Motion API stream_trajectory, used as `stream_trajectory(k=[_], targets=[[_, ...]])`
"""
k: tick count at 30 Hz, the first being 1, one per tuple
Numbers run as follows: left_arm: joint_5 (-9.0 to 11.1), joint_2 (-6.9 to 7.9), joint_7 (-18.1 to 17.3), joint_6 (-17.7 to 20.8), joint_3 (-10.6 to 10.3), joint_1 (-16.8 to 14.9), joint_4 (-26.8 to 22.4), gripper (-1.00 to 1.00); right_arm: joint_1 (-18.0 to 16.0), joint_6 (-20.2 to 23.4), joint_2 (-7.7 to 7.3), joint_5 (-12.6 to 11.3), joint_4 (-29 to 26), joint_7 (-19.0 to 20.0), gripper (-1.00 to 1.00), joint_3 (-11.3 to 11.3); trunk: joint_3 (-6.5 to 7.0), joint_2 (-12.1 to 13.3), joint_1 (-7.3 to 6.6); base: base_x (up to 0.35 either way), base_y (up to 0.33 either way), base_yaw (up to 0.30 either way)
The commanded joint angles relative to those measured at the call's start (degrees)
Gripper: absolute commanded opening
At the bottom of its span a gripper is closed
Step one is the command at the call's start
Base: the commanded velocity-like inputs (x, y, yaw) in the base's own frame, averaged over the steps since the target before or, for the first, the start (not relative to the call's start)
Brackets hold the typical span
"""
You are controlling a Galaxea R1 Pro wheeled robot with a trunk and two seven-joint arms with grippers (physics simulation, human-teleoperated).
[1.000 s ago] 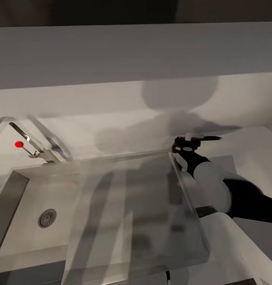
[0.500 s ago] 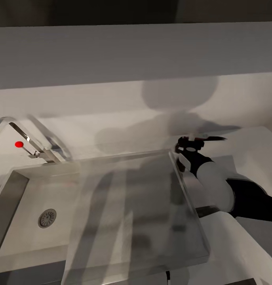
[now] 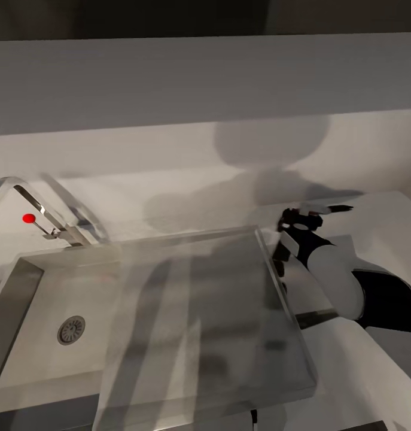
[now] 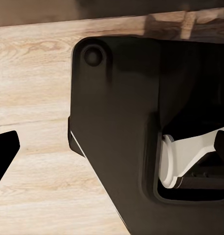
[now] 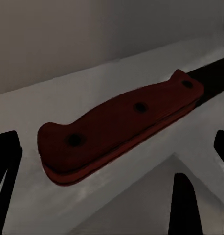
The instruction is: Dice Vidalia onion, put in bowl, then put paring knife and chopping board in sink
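Observation:
The paring knife (image 3: 334, 209), red-handled with a dark blade, sits over the countertop (image 3: 384, 233) behind the sink's right end, blade pointing right. My right gripper (image 3: 307, 214) is right at its handle. In the right wrist view the handle (image 5: 122, 122) lies crosswise between the right gripper's (image 5: 117, 152) fingers, which stand wide apart and do not visibly touch it. The sink (image 3: 37, 299) holds nothing in its basin. My left gripper (image 4: 112, 147) hangs open over a wooden floor beside the robot's base. The onion, chopping board and bowl are out of view.
The angular tap (image 3: 49, 221) with its red knob (image 3: 29, 218) stands at the sink's back left. The round drain (image 3: 71, 330) is in the basin and the flat drainboard (image 3: 217, 299) lies to its right. A wall with an overhanging cabinet rises close behind.
My right gripper has shifted to the right along the back of the counter, and the paring knife has shifted right by the same amount. The sink and tap have not moved.

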Motion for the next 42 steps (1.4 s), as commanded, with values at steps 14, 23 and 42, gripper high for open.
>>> stream_trajectory(k=[14,23,42], targets=[[0.19,0.1,0.6,-0.1,-0.47,0.01,-0.12,1.0,-0.01,0.01,-2.22,-5.89,0.38,-3.07,1.0,-1.77,-0.09,-0.07,0.05,0.0,0.0,0.0],[0.19,0.1,0.6,-0.1,-0.47,0.01,-0.12,1.0,-0.01,0.08,-2.4,-6.05,0.38,-3.12,1.0,-1.77,-0.09,-0.07,0.05,0.0,0.0,0.0],[0.19,0.1,0.6,-0.1,-0.47,0.01,-0.12,1.0,-0.01,0.36,-2.32,-6.17,0.04,-2.71,1.0,-1.77,-0.09,-0.07,0.05,0.011,0.0,0.0]])
